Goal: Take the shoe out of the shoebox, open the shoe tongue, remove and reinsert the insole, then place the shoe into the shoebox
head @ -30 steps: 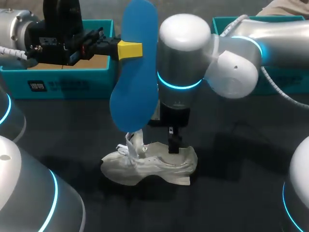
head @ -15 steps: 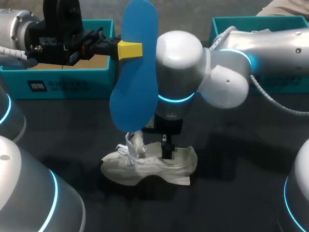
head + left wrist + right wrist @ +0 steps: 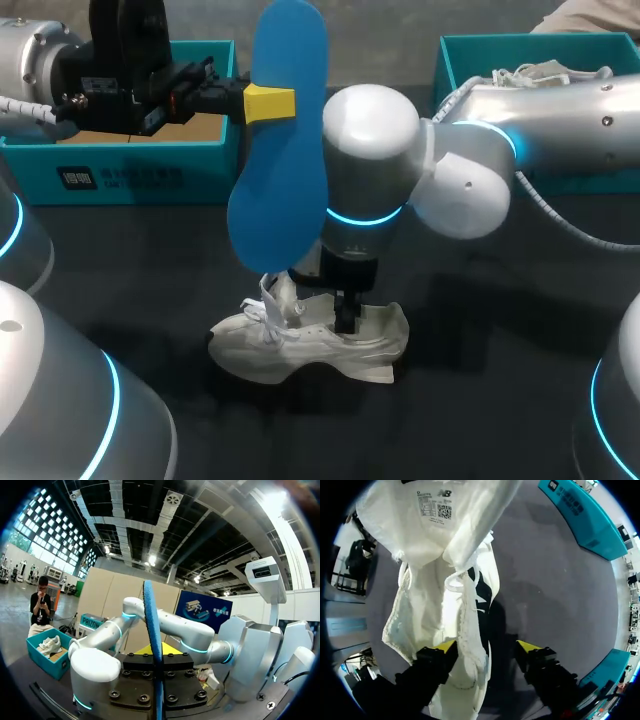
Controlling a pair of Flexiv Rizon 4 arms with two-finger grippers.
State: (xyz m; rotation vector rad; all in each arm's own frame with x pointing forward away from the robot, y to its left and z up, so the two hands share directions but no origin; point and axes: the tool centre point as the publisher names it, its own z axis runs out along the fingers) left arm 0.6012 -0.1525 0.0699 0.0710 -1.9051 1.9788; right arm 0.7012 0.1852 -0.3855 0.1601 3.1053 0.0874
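Label (image 3: 431, 506) with square code on shoe tongue (image 3: 451, 535), white print (image 3: 120, 178) on shoebox (image 3: 205, 172), unreadable

You've got the white shoe (image 3: 310, 340) on the table (image 3: 480, 400), tongue lifted. Blue insole (image 3: 280, 150) is out, on end above it in the left gripper (image 3: 268, 103). Teal shoebox (image 3: 130, 175) open, back left.

table (image 3: 470, 340): dark grey matte top; you see it bare at mid-right in the head view.
spare box (image 3: 452, 60): teal, open-topped, sits at the table's far right corner; you also catch it off to one side in the left wrist view.
spare shoe (image 3: 535, 72): white, laces showing, lies inside the spare box; you only see part of it above the rim.
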